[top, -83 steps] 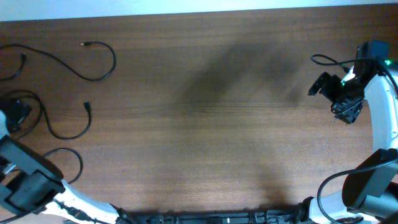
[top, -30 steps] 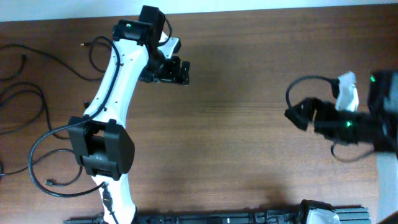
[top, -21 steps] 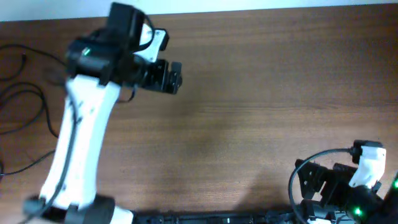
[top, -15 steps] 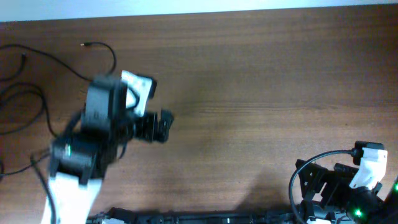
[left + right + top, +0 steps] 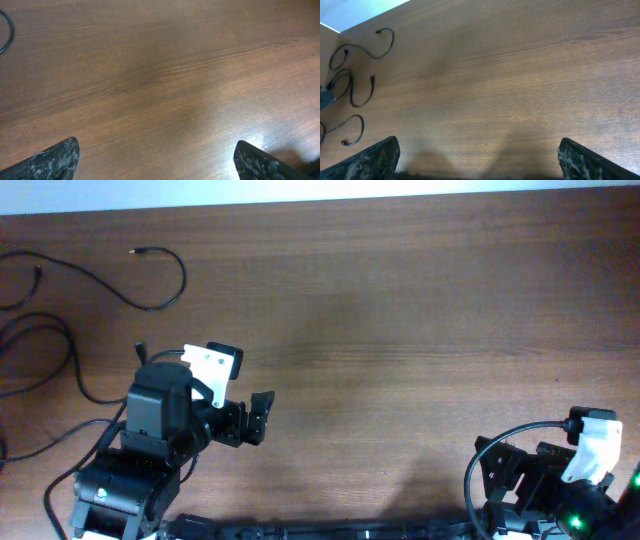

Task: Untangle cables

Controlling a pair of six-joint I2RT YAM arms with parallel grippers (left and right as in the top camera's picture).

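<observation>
The cables lie apart as loose black strands at the table's left. One strand curls at the far left with its plug free. A second strand loops below it. A third runs near my left arm. They also show in the right wrist view. My left gripper is open and empty over bare wood, right of the cables; its fingertips frame bare table in the left wrist view. My right gripper is open and empty at the near right.
The wooden table has its far edge along the top of the overhead view. A short arc of cable shows at the top left of the left wrist view. Thicker black arm wiring loops by the right arm.
My left arm has swung up and across from the left edge of the table to the left-centre. My right arm has pulled back to the near right corner and stayed there.
</observation>
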